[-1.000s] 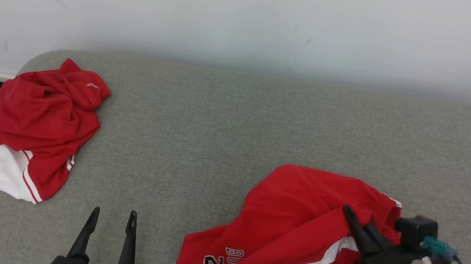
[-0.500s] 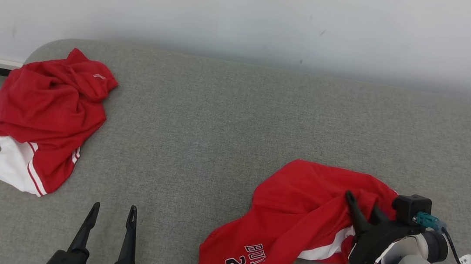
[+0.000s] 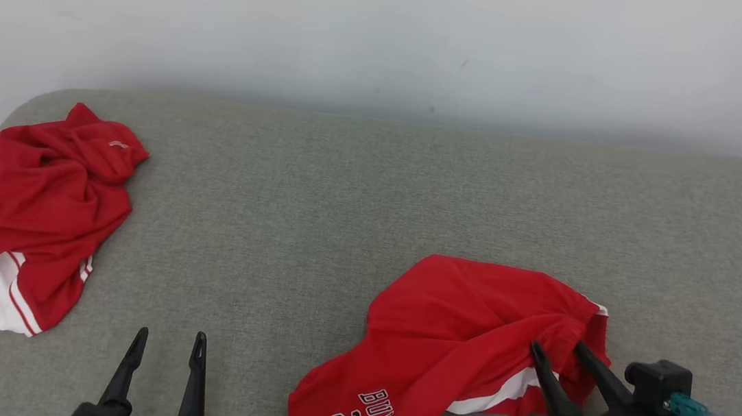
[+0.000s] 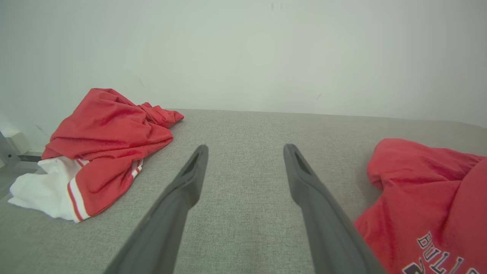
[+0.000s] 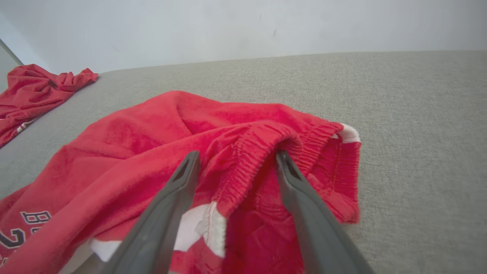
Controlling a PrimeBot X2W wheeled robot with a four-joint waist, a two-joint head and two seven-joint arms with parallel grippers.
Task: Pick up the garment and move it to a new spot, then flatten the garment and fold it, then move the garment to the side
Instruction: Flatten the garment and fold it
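The right wrist view makes plain what the head view leaves unclear: the right gripper stands open, its fingers astride the elastic waistband of the red shorts without pinching it. The shorts lie crumpled at the near right of the grey cushion. The left gripper, also spread wide, hovers over bare cushion, well apart from a second red garment heaped at the left edge.

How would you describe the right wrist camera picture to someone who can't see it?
The robot's right hand, dark fingers open, straddles the elastic waistband of crumpled red shorts on a grey fabric surface. Another red garment lies far left.
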